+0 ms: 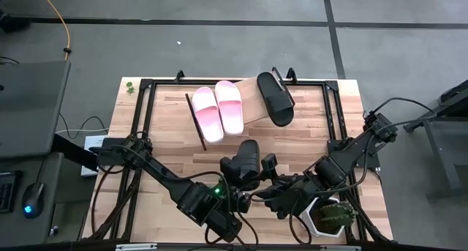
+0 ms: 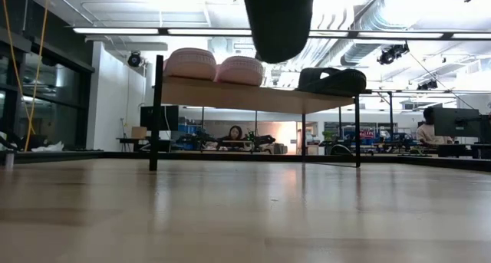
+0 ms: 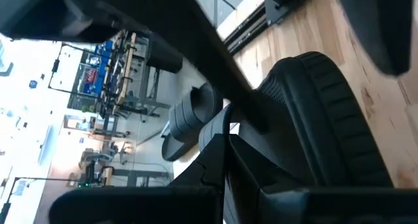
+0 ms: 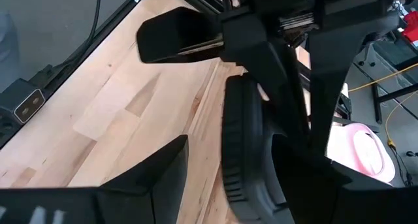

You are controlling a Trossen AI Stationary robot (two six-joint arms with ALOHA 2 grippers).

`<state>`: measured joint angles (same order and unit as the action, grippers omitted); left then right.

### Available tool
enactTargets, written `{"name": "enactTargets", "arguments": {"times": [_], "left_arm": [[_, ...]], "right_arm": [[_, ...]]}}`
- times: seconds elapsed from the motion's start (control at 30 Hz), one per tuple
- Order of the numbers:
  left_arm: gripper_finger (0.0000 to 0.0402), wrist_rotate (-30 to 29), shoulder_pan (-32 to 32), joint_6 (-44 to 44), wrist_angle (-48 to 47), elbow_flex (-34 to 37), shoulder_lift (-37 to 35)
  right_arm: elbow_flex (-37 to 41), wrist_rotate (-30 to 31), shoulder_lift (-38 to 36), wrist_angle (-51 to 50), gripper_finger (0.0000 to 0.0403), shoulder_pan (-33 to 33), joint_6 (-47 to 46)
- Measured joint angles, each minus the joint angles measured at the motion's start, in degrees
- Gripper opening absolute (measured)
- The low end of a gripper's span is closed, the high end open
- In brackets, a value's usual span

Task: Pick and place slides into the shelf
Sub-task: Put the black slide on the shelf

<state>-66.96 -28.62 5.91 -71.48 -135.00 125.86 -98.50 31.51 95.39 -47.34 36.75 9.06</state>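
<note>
Above the surface (image 1: 168,145), the left hand (image 1: 245,179) is grasping a black slide (image 1: 246,162); the right hand (image 1: 272,196) is hovering released beside it. Two pink slides (image 1: 218,110) and another black slide (image 1: 275,98) are resting on the shelf (image 1: 252,97).

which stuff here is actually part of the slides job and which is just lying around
Part of the job:
- two pink slides, on the shelf
- black slide, on the shelf
- second black slide, held off the table at the left gripper
- right gripper, close by

Just lying about:
- potted cactus
- small green item at the table's far corner
</note>
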Motion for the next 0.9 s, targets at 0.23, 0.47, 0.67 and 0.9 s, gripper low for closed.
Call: {"name": "enactTargets", "arguments": {"times": [0.23,0.47,0.67,0.9], "left_arm": [[0.0000,-0.29,0.00,3.32,3.17,0.00,0.02],[0.0000,-2.82,-0.36,6.59,5.98,0.00,0.02],[0.0000,-3.14,-0.67,7.32,6.14,0.00,0.02],[0.0006,-3.25,-0.66,6.30,6.09,0.00,0.07]], "right_arm": [[0.00,0.44,0.00,0.01,0.0208,0.00,-1.67],[0.00,0.43,0.00,0.04,0.0144,0.00,-4.63],[-0.02,-0.15,0.00,0.13,0.0051,0.00,-5.55],[-0.02,-0.22,0.00,0.11,0.0019,0.00,-6.28]]}}
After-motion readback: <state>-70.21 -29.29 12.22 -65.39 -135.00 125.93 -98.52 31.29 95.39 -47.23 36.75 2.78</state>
